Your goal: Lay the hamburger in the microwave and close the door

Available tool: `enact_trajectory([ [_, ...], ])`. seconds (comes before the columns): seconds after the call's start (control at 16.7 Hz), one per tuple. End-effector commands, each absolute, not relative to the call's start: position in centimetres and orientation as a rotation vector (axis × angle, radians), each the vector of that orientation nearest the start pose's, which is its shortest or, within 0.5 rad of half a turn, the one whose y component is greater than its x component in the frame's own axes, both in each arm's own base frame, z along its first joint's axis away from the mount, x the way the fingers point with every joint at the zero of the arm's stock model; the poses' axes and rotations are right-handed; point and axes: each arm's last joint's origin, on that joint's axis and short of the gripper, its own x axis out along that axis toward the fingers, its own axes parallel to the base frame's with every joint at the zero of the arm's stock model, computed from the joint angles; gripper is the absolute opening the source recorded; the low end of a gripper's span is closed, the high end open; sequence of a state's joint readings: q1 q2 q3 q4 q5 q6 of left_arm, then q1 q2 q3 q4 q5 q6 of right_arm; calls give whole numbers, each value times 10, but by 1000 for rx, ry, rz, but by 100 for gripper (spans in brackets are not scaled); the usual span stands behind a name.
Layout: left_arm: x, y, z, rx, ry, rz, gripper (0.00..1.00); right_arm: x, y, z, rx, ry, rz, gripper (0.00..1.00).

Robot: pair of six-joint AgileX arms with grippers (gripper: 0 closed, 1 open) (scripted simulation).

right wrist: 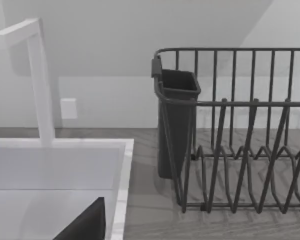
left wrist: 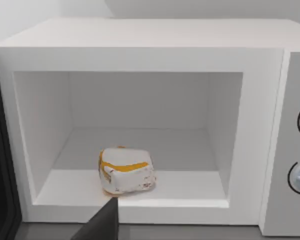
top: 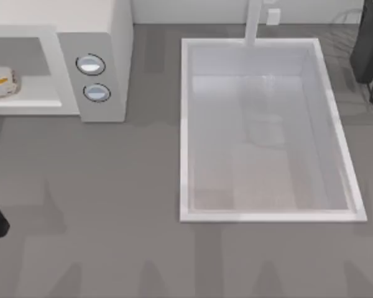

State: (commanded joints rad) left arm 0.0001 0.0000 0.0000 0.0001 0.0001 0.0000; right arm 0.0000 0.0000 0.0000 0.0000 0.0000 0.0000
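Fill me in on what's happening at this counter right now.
The small cream-white hamburger with a yellow-orange stripe already lies inside the white cavity of the large cream-white microwave, near its front edge. The door is not yet closed; its dark edge stands swung out beside the cavity. The left gripper sits just in front of the opening, holding nothing. The right arm is parked off by the white rectangular sink and dark wire dish rack.

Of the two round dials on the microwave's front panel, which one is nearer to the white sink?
The lower dial sits slightly nearer the sink; the upper dial lies a little farther left on the microwave.
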Motion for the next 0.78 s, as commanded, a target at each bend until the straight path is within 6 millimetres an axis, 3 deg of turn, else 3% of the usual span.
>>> enact_trajectory([
  [0.6, 106, -1, 160, 0, 0, 0, 2, 106, -1, 160, 0, 0, 0, 100],
  [0.78, 106, -1, 160, 0, 0, 0, 0, 106, -1, 160, 0, 0, 0, 100],
])
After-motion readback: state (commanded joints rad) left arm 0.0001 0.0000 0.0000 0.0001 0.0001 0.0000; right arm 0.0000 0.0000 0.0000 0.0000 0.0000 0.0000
